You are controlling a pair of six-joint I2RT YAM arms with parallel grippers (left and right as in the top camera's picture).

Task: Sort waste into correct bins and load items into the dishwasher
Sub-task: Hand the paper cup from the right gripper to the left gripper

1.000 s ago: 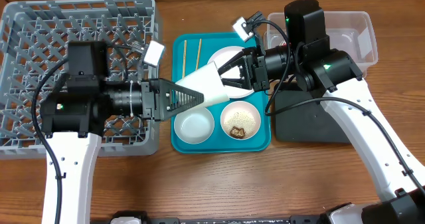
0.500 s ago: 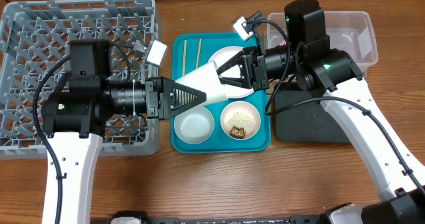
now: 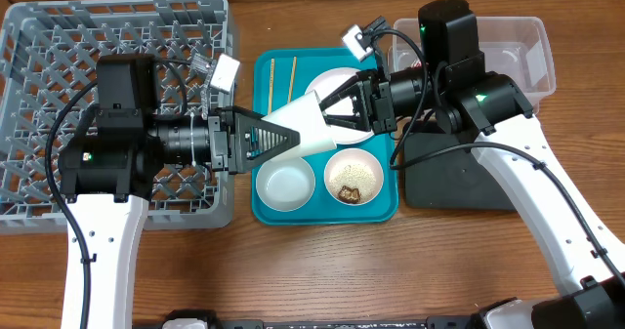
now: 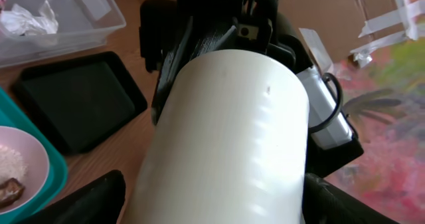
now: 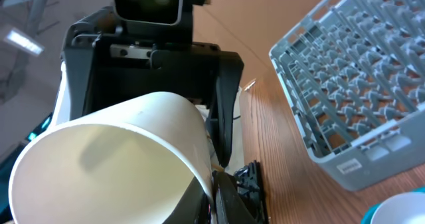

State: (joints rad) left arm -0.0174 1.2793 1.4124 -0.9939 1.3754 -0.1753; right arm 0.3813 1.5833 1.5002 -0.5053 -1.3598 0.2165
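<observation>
Fingers of right gripper (image 3: 334,114) clamp the white cup (image 3: 305,122) — left gripper (image 3: 283,139) fingers straddle it, grip unclear.

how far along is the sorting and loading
Done: crumpled waste sits in the clear tub. In hand: the white cup, between the left gripper and right gripper over the teal tray. Left: nothing shows in the rack; plate, chopsticks, empty bowl and the bowl of rice with a morsel sit on the tray.
</observation>
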